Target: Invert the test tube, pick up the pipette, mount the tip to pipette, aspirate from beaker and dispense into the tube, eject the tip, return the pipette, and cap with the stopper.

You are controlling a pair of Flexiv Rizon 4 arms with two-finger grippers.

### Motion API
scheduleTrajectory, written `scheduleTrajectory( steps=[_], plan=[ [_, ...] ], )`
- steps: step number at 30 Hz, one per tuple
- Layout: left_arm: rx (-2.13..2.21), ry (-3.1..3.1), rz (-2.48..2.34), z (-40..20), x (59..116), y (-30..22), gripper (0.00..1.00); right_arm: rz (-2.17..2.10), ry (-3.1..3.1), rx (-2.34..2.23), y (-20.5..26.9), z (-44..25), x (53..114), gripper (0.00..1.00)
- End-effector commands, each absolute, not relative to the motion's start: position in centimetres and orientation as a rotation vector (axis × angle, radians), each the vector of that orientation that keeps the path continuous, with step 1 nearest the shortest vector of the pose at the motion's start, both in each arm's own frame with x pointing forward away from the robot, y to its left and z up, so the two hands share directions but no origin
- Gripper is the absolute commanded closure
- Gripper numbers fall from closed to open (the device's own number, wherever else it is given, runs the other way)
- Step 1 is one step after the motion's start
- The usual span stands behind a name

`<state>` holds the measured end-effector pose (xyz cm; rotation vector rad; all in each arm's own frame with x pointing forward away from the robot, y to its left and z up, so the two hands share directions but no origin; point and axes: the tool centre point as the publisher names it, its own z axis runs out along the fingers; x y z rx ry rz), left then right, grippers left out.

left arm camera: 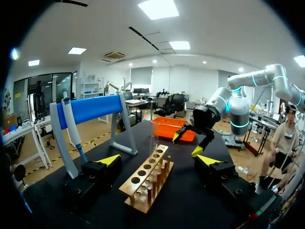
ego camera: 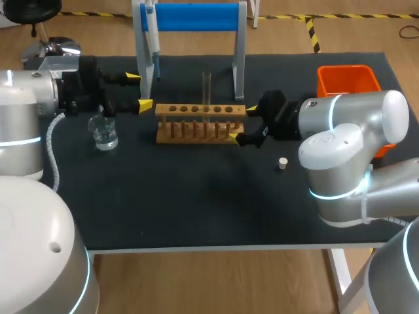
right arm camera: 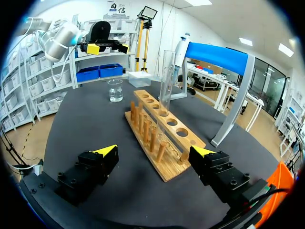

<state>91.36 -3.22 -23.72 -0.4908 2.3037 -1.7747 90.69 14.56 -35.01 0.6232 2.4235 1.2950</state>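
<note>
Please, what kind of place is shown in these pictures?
Probably a laboratory workbench set up for robot liquid handling: on the black table stand a wooden test tube rack and a glass beaker, and a pipette hangs on a blue stand.

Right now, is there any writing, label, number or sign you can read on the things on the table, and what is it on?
No text can be read on anything on the table.
wooden rack: bare wood, no marks show.
beaker: clear glass, any scale is too small to tell.
pipette: any print is too small to read.
orange bin: plain, no label shows.
</note>
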Motion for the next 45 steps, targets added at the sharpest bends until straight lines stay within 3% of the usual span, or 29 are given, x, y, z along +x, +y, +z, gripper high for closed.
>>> scheduleTrajectory(
  steps=[1, 13, 26, 45],
  plan=[
    [-0.493, 2.308, -1.771, -23.7, 91.4, -3.3, 0.00, 1.295, 2.423, 0.624, 14.6, -35.0, 90.6, 0.00],
    [-0.874, 2.164, -1.510, -24.8, 91.4, 8.6, 0.00, 1.295, 2.423, 0.624, 14.6, -35.0, 90.6, 0.00],
    [-1.131, 1.999, -1.319, -26.4, 91.2, 16.4, 0.00, 1.295, 2.423, 0.624, 14.6, -35.0, 90.6, 0.00],
    [-1.319, 1.874, -1.084, -28.7, 96.7, 20.1, 0.00, 1.295, 2.423, 0.624, 14.6, -35.0, 90.6, 0.00]
  ],
)
